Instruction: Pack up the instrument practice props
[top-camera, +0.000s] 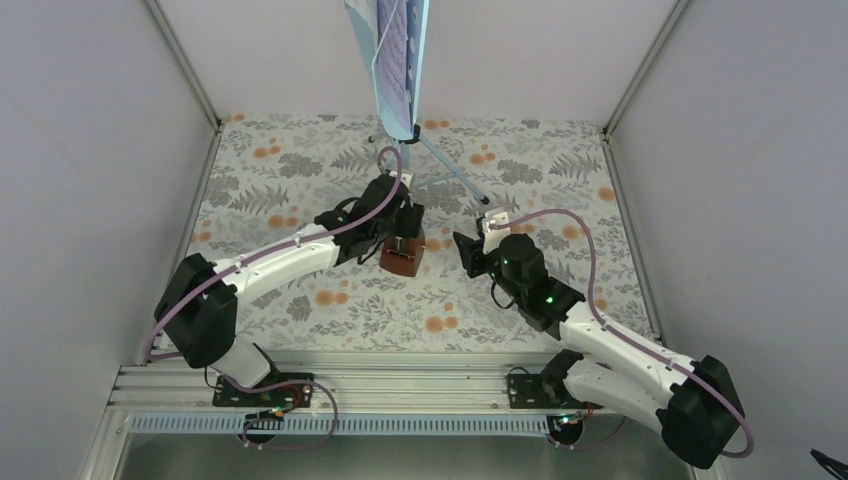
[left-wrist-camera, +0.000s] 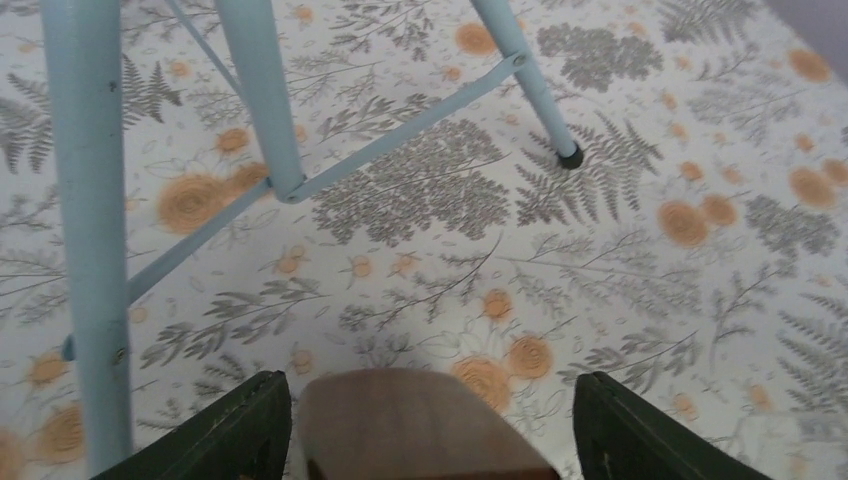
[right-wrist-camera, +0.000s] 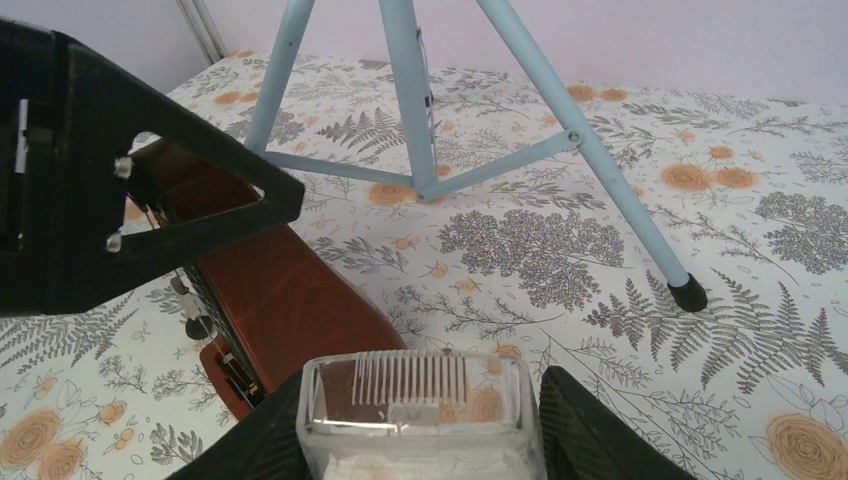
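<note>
The reddish-brown wooden metronome (top-camera: 401, 255) is held tilted above the floral table cloth in mid-table. My left gripper (top-camera: 403, 228) holds it, its jaws set wide around the metronome's top (left-wrist-camera: 420, 425), which sits nearer the left finger (left-wrist-camera: 240, 430). My right gripper (top-camera: 465, 250) is just right of the metronome (right-wrist-camera: 280, 290) and is shut on a clear ribbed plastic piece (right-wrist-camera: 420, 410). The pale-blue music stand (top-camera: 418, 70) stands at the back on tripod legs (left-wrist-camera: 270, 100) (right-wrist-camera: 405, 90). It carries sheet-music pages (top-camera: 392, 45).
A stand leg with a black foot (right-wrist-camera: 688, 292) reaches toward the right gripper's side, and it also shows in the left wrist view (left-wrist-camera: 569, 156). Grey walls and aluminium posts (top-camera: 190, 70) enclose the table. The left gripper's black body (right-wrist-camera: 100, 180) fills the right wrist view's left.
</note>
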